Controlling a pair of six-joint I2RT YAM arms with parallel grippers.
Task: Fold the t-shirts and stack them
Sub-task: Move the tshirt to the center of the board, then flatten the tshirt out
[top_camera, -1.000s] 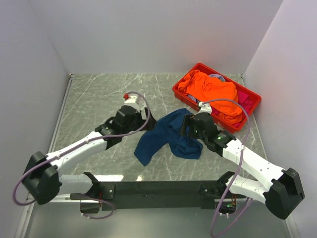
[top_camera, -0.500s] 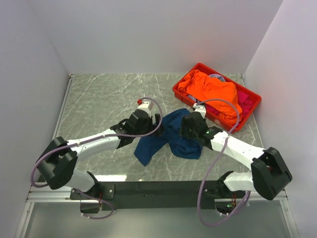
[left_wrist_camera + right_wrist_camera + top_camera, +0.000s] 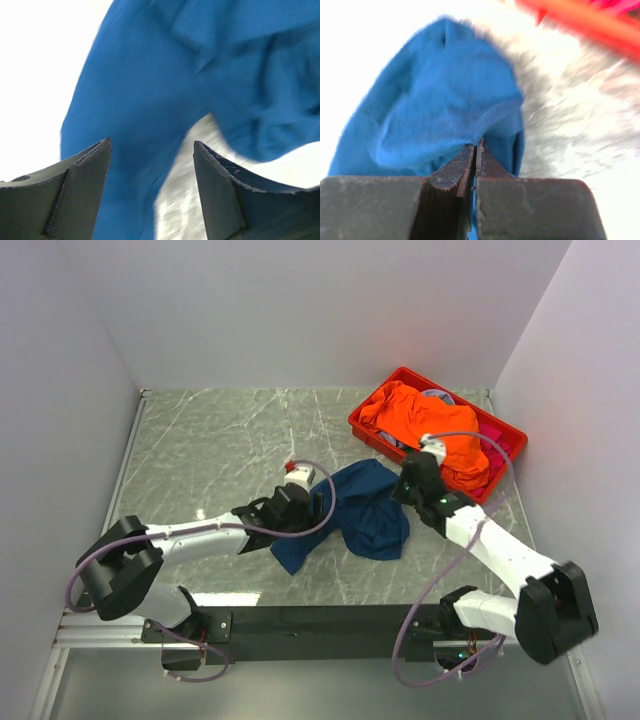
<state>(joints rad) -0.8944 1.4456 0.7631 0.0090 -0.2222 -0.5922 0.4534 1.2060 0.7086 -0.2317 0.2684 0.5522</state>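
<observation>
The navy-blue t-shirt [image 3: 355,510] lies crumpled on the desk [image 3: 200,440], between the two grippers and just in front of the red crate [image 3: 365,432].

The left arm [image 3: 200,535] stretches low across the desk from its base. The left gripper [image 3: 318,503] is at the shirt's left edge. In the left wrist view its fingers stand well apart, with blue cloth [image 3: 150,100] beyond them and nothing clamped.

The right arm [image 3: 500,545] reaches forward and inward, bringing the right gripper [image 3: 404,490] to the shirt's right edge, beside the crate. In its wrist view that gripper [image 3: 476,147] is pressed closed, pinching a fold of the blue cloth [image 3: 435,100].

There is one navy shirt on the desk. One orange t-shirt [image 3: 425,420] is heaped in the crate over magenta-pink cloth [image 3: 495,435]; how many pink shirts cannot be told.
</observation>
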